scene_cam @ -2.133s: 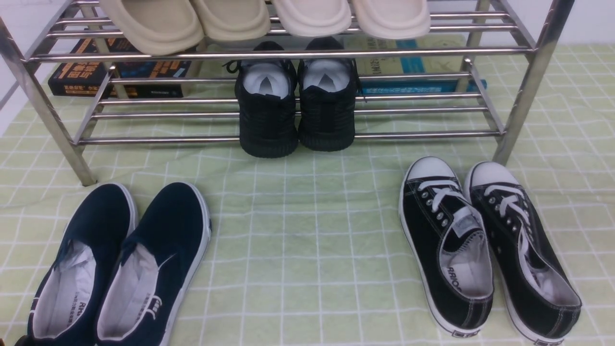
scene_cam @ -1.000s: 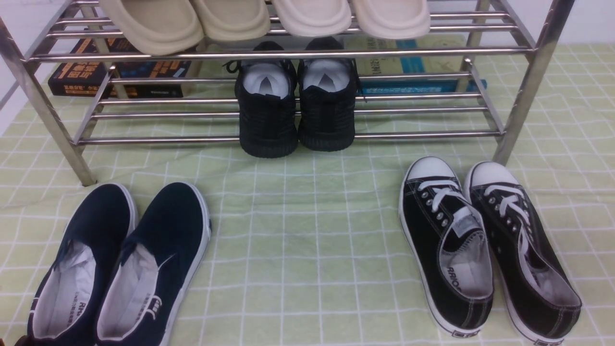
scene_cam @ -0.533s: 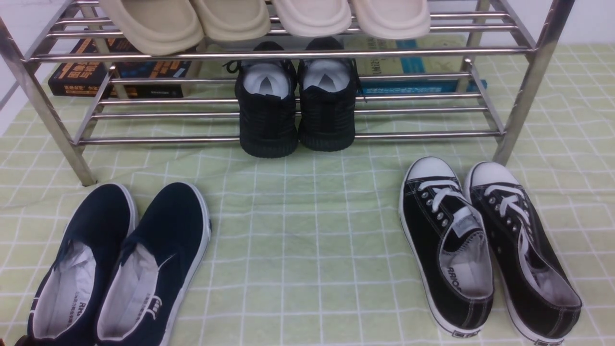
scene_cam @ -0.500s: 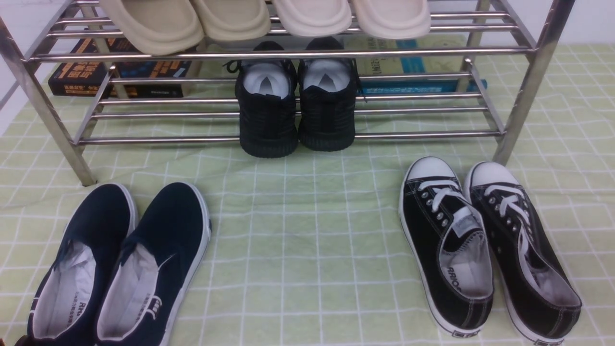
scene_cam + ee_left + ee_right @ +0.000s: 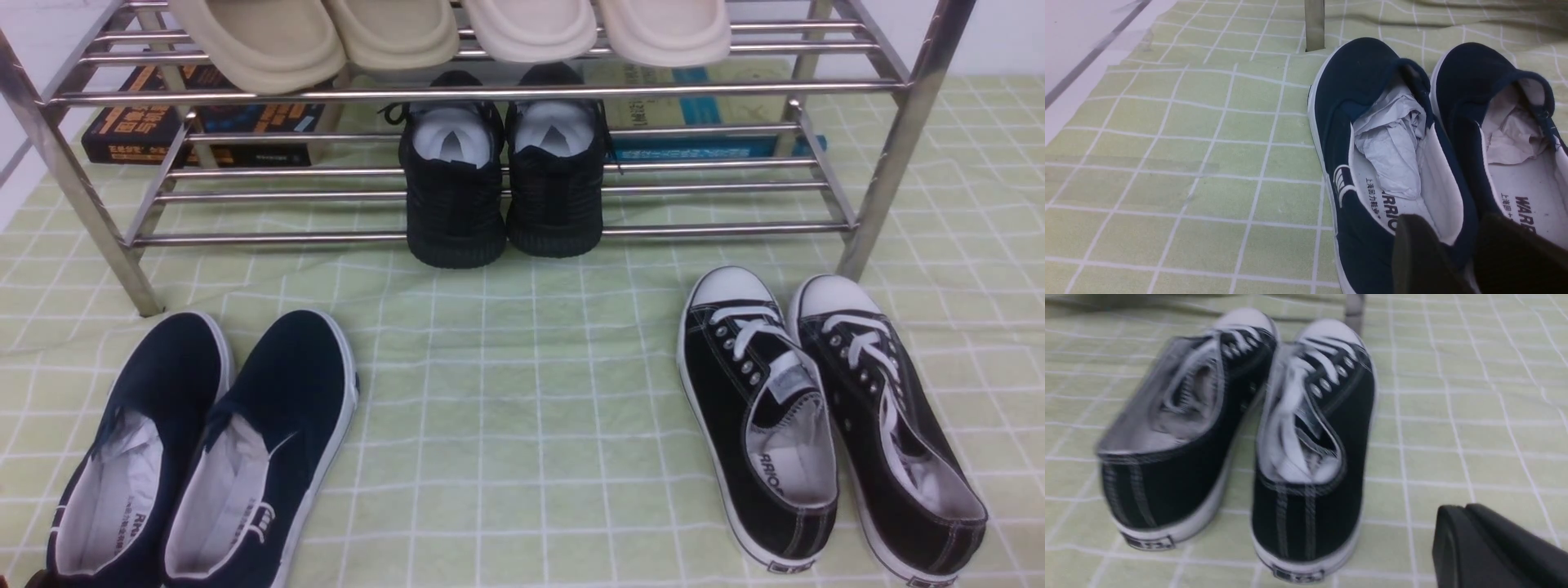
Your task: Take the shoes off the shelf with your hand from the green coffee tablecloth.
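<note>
The shoes (image 5: 735, 392), black canvas lace-ups with white laces and toe caps, stand side by side on the green tablecloth (image 5: 522, 392), toes toward the right leg of the steel shelf (image 5: 490, 91). Neither arm shows in the front view. In the right wrist view the shoes (image 5: 1306, 514) are blurred, heels nearest. My right gripper (image 5: 1457, 510) hangs behind and beside the nearer heel, apart from it, fingers pressed together and holding nothing. My left gripper (image 5: 1453, 228) is open, its two dark fingers hovering over the heels of the navy slip-ons (image 5: 1363, 81).
Navy slip-ons (image 5: 204, 425) lie at the front left of the cloth. All-black knit sneakers (image 5: 506, 188) sit on the shelf's lower tier, beige slippers (image 5: 449, 33) on the upper. Books (image 5: 204, 131) lie behind the rack. The cloth's left edge meets a white surface (image 5: 1077, 41).
</note>
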Tool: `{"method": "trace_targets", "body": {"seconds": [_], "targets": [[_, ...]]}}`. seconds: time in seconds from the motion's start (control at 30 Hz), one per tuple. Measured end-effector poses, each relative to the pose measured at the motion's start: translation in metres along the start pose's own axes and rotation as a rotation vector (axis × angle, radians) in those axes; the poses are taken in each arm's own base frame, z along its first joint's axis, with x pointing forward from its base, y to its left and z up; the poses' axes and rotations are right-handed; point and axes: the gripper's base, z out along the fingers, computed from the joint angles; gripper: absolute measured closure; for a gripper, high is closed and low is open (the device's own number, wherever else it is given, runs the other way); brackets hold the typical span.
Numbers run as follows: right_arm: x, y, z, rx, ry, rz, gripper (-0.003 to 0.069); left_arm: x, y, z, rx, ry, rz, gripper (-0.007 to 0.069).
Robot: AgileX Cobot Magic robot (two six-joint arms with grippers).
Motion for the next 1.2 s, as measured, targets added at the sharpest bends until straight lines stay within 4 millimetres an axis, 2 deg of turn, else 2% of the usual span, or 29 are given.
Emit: {"method": "trace_targets", "body": {"seconds": [0.17, 1.2], "targets": [[0.0006, -0.0026, -0.0004, 0.049, 0.002, 0.023, 0.0622, 0.0, 0.0, 0.0, 0.0, 0.0, 0.0, 0.0385], [0.0012, -0.0026, -0.0005, 0.049, 0.012, 0.027, 0.0579, 0.0, 0.0, 0.0, 0.0, 0.0, 0.0, 0.0385]]}}
